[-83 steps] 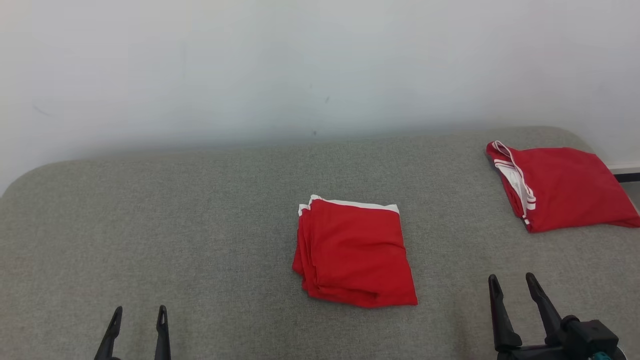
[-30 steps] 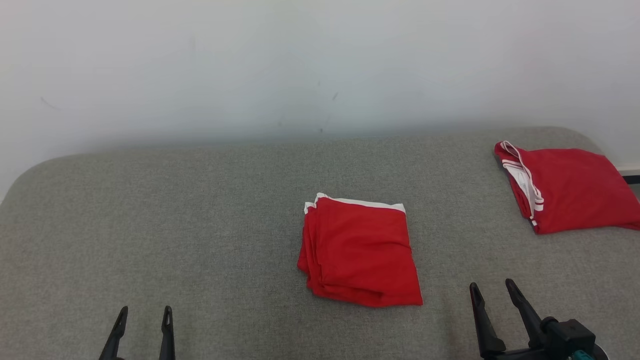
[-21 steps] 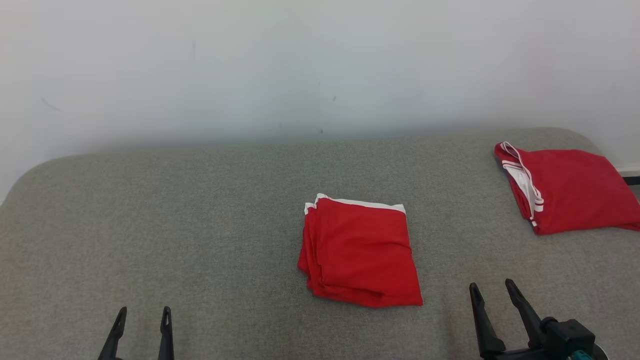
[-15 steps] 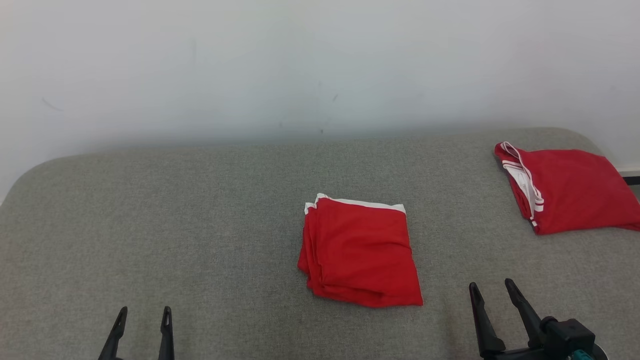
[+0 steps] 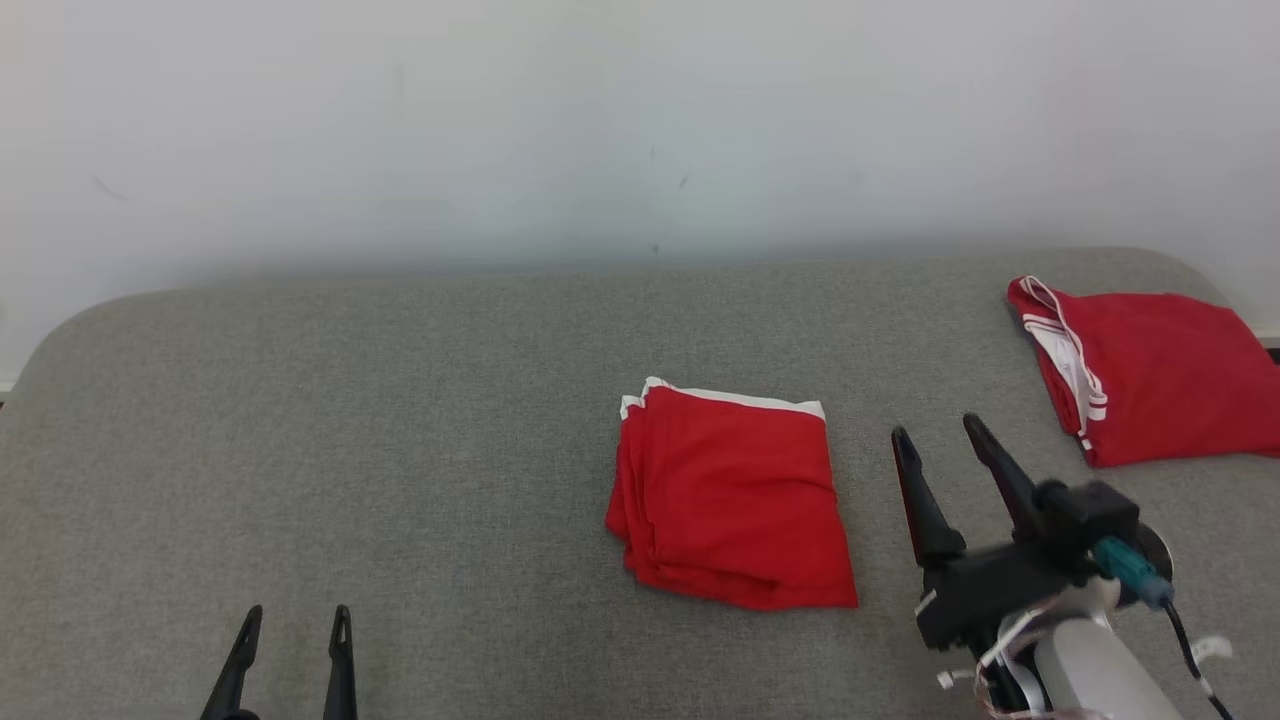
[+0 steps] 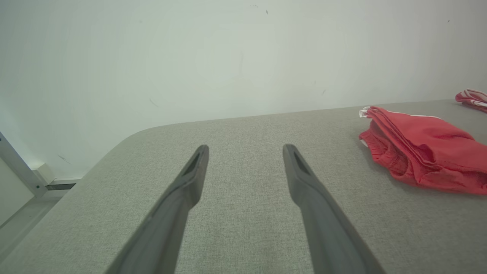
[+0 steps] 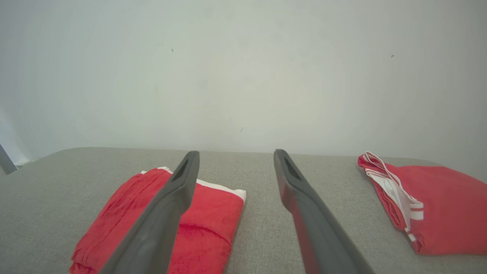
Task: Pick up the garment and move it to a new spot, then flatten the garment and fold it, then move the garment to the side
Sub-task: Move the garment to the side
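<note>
A red garment (image 5: 735,495) with a white edge lies folded into a neat square in the middle of the grey padded table (image 5: 400,420). It also appears in the left wrist view as the garment (image 6: 422,150) and in the right wrist view as the garment (image 7: 198,220). My right gripper (image 5: 935,435) hovers open just right of it, empty, its left finger over the cloth in the right wrist view. My left gripper (image 5: 295,620) stays open and empty at the lower left, well away from the cloth.
A second red garment (image 5: 1140,365) with white striped trim lies folded at the table's far right edge, also seen as the second garment (image 7: 422,207). A pale wall (image 5: 600,120) runs behind the table. The table's left corner is rounded.
My right arm has risen and moved forward toward the folded garment's right side, fingers still apart. The camera shifted slightly. The left gripper and both garments have stayed put.
</note>
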